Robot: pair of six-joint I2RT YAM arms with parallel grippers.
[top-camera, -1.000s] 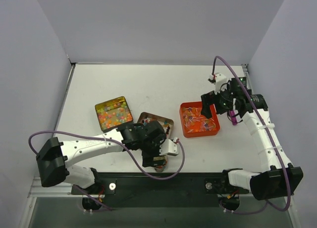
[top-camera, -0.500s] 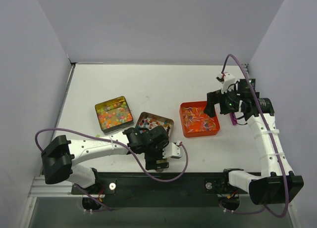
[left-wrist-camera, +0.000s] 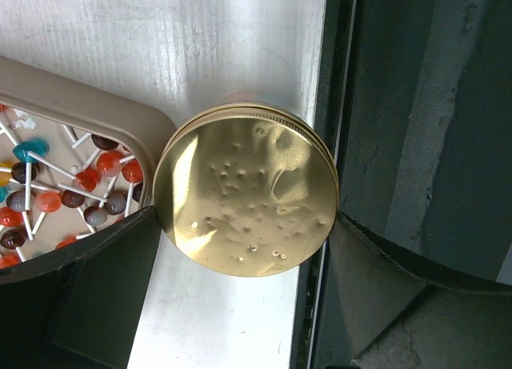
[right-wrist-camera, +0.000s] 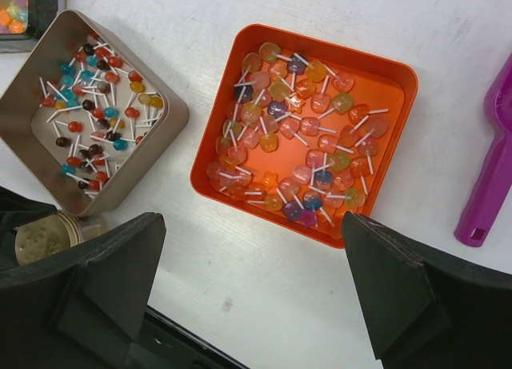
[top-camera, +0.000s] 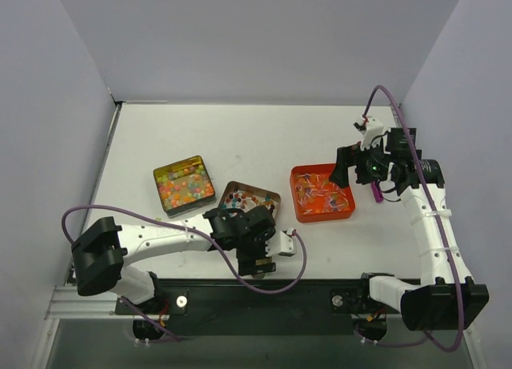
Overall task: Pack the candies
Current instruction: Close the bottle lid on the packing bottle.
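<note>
Left gripper point(left-wrist-camera: 246, 218) stretched, seemingly clamping gold lid point(left-wrist-camera: 244, 185); right gripper point(right-wrist-camera: 252, 225) fully spread (empty); candies point(right-wrist-camera: 300, 137), sticks pointing everywhere

Both arms are built alike, with smooth white tubular links between chunky matte-black joint housings. The left arm point(top-camera: 156, 237) and the right arm point(top-camera: 430, 225) each end near me in a big black shoulder block on a dark rail. A thin purple cable point(top-camera: 88, 210) loops loose off the left one, and another point(top-camera: 384, 87) arcs above the right. A small white box point(top-camera: 277, 242) rides the left wrist. The fingers point(left-wrist-camera: 88, 305) point(right-wrist-camera: 400, 293) are broad black wedges.
</note>
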